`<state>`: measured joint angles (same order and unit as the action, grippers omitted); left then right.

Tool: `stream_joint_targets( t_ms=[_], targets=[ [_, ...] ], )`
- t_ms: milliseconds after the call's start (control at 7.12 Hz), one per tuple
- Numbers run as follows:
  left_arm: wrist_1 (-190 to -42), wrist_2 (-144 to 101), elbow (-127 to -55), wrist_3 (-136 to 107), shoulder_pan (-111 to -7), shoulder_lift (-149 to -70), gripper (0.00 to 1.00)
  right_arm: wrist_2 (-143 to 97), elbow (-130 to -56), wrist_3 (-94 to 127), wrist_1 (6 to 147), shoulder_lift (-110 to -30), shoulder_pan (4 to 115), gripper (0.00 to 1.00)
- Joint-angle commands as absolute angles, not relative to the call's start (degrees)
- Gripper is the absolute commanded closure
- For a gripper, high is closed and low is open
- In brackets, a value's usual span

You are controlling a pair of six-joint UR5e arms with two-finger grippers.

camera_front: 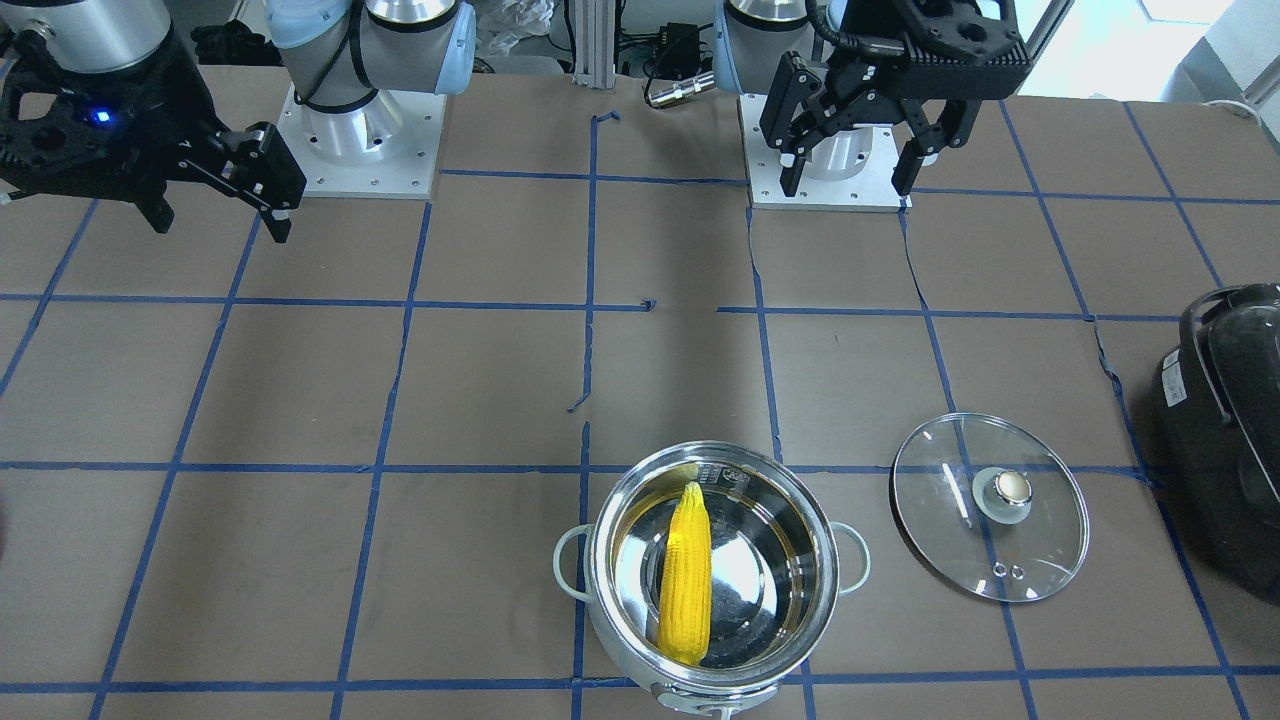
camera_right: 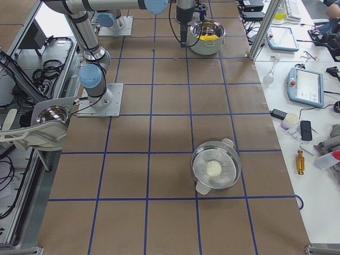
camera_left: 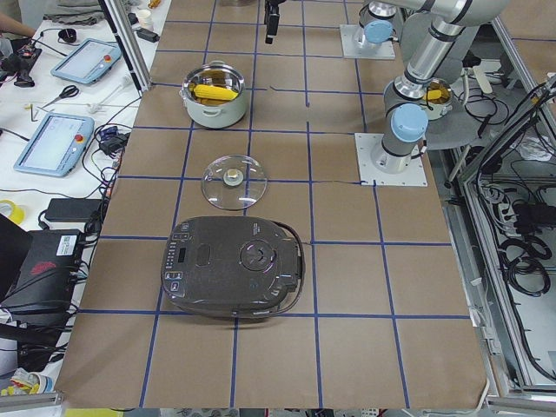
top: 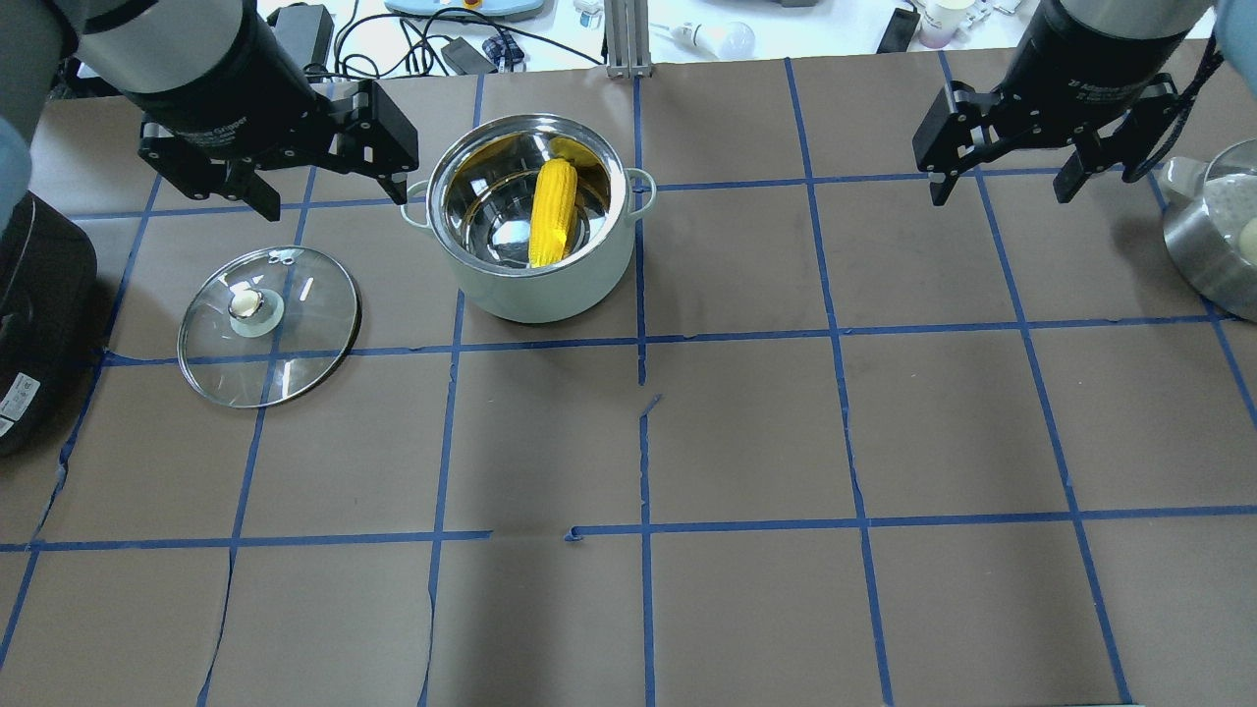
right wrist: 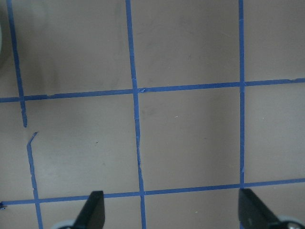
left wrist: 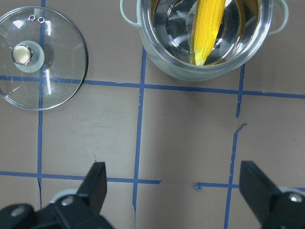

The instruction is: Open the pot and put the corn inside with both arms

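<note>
The pot (top: 540,290) stands open at the far middle-left of the table, with the yellow corn (top: 553,211) lying inside it. The corn also shows in the front view (camera_front: 686,575) and in the left wrist view (left wrist: 207,28). The glass lid (top: 295,334) lies flat on the table beside the pot, knob up. My left gripper (top: 332,201) is open and empty, raised between lid and pot. My right gripper (top: 1000,191) is open and empty, high over the table's right part, well clear of the pot.
A black rounded appliance (top: 39,324) sits at the table's left end, close to the lid. A second steel pot (top: 1213,236) with no lid on stands at the right end. The arm bases (camera_front: 360,140) are on the robot's side of the table.
</note>
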<state>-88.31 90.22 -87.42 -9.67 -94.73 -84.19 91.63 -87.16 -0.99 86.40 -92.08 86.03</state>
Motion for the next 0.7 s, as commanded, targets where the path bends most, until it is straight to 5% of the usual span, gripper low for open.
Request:
stream_joint_targets(
  t_ms=[0,561],
  targets=[
    [-88.24,90.87,-87.45,-9.49,-94.40,-83.93,0.00,89.22,-87.19,-1.23,86.66,-93.77,86.31,0.00],
    [-88.16,90.79,-86.67,-9.49,-94.05,-83.93,0.00,86.75,-87.19,-0.53,86.22,-93.61,86.57,0.00]
  ],
)
